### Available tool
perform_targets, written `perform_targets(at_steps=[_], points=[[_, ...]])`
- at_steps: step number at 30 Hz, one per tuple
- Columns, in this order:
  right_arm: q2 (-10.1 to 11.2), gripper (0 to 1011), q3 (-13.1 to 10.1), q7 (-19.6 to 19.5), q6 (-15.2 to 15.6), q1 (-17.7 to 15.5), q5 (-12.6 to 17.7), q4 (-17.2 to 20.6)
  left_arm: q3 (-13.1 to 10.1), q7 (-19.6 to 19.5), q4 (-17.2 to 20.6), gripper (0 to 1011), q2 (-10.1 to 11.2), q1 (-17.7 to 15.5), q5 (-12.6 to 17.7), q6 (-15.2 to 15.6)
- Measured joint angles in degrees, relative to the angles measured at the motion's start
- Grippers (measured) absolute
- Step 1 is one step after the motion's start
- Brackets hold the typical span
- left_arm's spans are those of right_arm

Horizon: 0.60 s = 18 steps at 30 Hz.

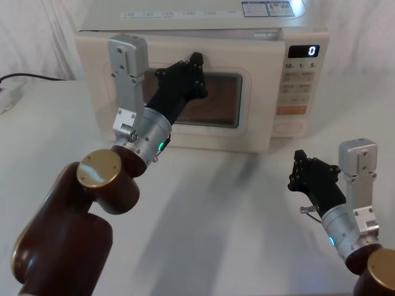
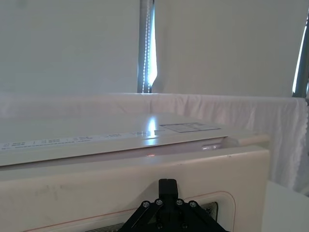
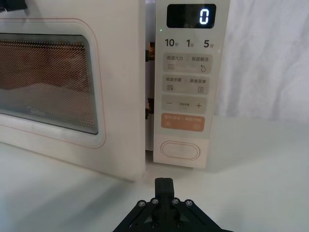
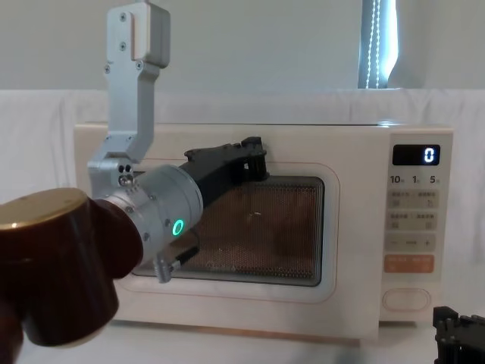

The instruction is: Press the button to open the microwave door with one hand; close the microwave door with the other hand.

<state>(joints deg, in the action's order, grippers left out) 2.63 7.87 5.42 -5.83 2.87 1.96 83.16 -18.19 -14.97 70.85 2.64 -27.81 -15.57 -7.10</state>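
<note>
The left gripper (image 1: 196,66) presses against the microwave door (image 1: 244,126) to shut it, its fingers' state unclear; a gap remains beside the button (image 3: 180,150).

The microwave (image 1: 203,74) is sitting at the back of the desk (image 1: 234,203). The microwave door (image 3: 116,87) is taking up its left and middle, standing slightly ajar at the seam beside the control panel (image 3: 186,82) on the right. The button (image 3: 180,150) is lying at the bottom of that panel. The left hand (image 1: 196,68) is resting against the door's upper part. The right hand (image 1: 305,172) is waiting before the panel (well apart from it), low over the desk.
</note>
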Motion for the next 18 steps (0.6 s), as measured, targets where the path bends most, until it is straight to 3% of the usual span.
perform_targets(at_steps=[18], points=[[0.0,0,0.0,0.0,0.0,0.0,0.0,0.0,0.4,0.3,-4.6,0,-1.7,-3.1,1.6,-1.1]])
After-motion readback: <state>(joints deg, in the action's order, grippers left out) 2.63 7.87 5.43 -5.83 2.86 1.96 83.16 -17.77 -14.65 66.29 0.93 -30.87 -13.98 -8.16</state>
